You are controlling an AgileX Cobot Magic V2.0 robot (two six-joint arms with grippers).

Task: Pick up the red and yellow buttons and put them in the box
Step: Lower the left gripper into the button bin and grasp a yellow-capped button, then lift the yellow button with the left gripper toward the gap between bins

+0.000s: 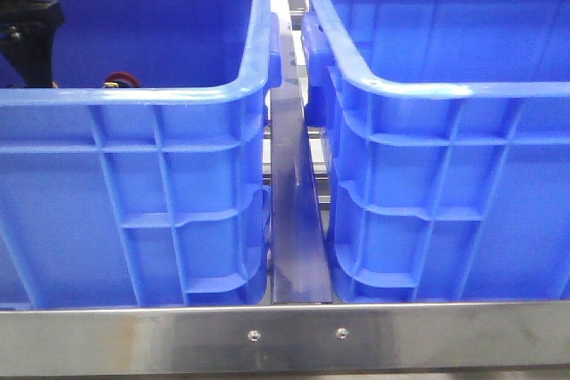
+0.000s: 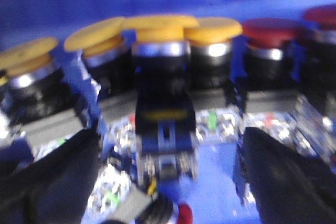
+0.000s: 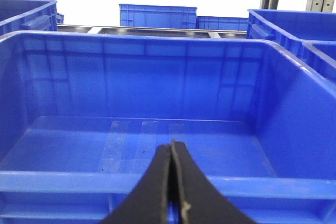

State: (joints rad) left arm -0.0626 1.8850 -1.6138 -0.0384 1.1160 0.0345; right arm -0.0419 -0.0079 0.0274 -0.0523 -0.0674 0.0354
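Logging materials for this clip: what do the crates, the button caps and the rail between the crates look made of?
Left crate: moulded blue plastic, semi-gloss, ribbed walls.
Yellow button and red button caps: smooth, probably plastic, above shiny metal-looking collars; the view is blurred.
Rail: brushed metal, likely steel, faintly reflective.

Legible text: none | large blue ribbed plastic crates (image 1: pixel 178 193): no readable marking | yellow- and red-capped push-buttons (image 2: pixel 160 30): too blurred for lettering | steel frame rail (image 1: pixel 285 335): unmarked
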